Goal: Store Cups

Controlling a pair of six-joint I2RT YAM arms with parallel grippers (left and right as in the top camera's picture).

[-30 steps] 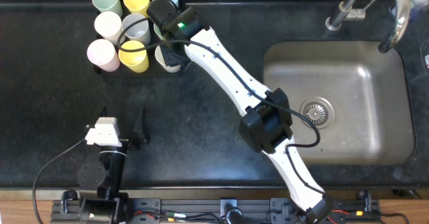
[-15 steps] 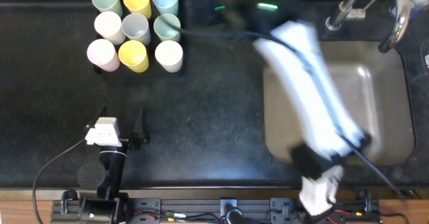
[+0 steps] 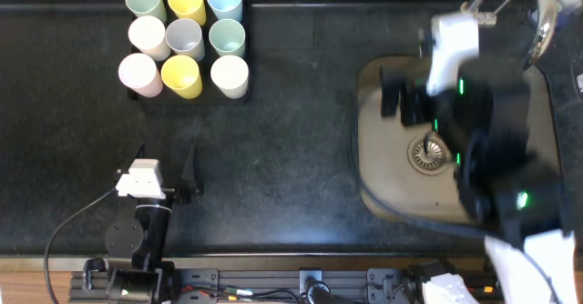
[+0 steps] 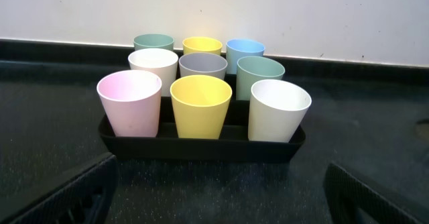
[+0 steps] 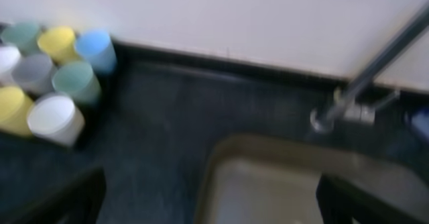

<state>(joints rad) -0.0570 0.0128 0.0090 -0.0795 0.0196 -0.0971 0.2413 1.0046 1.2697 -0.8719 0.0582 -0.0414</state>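
Several pastel cups stand upright in a black tray (image 3: pixel 187 99) at the counter's back left, with a white cup (image 3: pixel 230 75) at its front right corner. The left wrist view faces the same tray (image 4: pixel 201 147) and white cup (image 4: pixel 278 110) from a short way off. My left gripper (image 3: pixel 168 163) is held open above the counter in front of the tray, nothing between its fingers (image 4: pixel 67 192). Over the sink's left part, my right gripper (image 3: pixel 405 99) is lifted and open, holding nothing. The right wrist view has the cups (image 5: pixel 55 119) far off to one side.
A steel sink (image 3: pixel 383 186) fills the right of the dark counter, with a faucet (image 3: pixel 474 8) behind it. The faucet (image 5: pixel 362 90) and sink rim (image 5: pixel 221 150) also lie ahead of the right wrist. A wall runs behind the tray.
The right arm has swung away from the cup tray to the right and now hangs over the sink. The white cup stays in the tray's corner. The left arm has not moved.
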